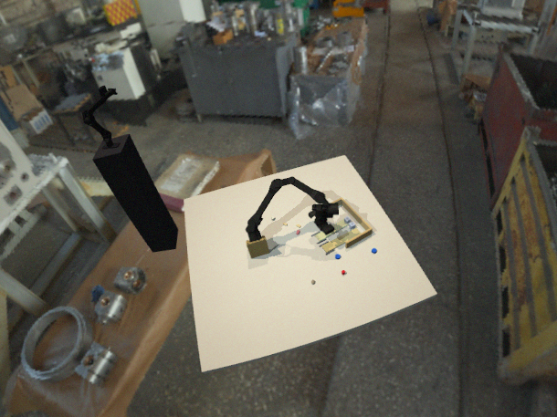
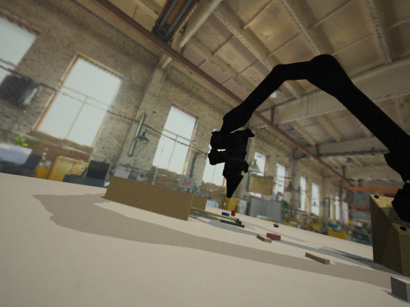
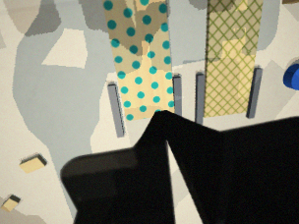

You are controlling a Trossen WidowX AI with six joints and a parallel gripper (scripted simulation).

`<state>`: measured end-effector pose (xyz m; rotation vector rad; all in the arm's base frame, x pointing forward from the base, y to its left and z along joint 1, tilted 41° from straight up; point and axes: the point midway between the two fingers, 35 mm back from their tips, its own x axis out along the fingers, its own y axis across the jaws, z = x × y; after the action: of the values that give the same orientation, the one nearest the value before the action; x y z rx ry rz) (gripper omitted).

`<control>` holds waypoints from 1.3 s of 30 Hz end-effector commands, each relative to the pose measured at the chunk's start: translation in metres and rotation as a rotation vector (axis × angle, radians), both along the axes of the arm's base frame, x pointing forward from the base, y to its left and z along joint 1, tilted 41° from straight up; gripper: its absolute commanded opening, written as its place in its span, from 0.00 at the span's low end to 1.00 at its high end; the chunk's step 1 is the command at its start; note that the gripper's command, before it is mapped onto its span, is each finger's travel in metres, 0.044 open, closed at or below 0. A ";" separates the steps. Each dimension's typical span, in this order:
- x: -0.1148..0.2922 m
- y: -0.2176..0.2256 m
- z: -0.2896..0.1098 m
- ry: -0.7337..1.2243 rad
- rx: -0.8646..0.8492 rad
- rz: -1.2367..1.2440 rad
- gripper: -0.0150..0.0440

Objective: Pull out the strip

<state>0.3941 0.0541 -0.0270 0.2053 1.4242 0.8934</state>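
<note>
In the wrist view a tan strip with teal dots and a tan strip with green cross-hatching lie side by side, each between short grey rails. My gripper is shut with nothing between its fingers. Its tip points down just above the near end of the dotted strip. The strips run into a three-walled wooden frame. Small pale cubes sit at the strips' far end inside the frame; they are out of the wrist view and no label can be made out.
Blue discs, a red piece and a grey ball lie in front of the frame. Small tan and red blocks lie between the frame and the arm's base. A black pillar stands left of the table.
</note>
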 end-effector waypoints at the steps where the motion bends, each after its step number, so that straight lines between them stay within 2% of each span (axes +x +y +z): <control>1: -0.003 0.005 -0.007 0.011 0.000 0.000 0.25; 39: -0.011 0.040 -0.042 0.012 0.004 0.000 0.25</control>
<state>0.3842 0.0932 -0.0687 0.2066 1.4314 0.8965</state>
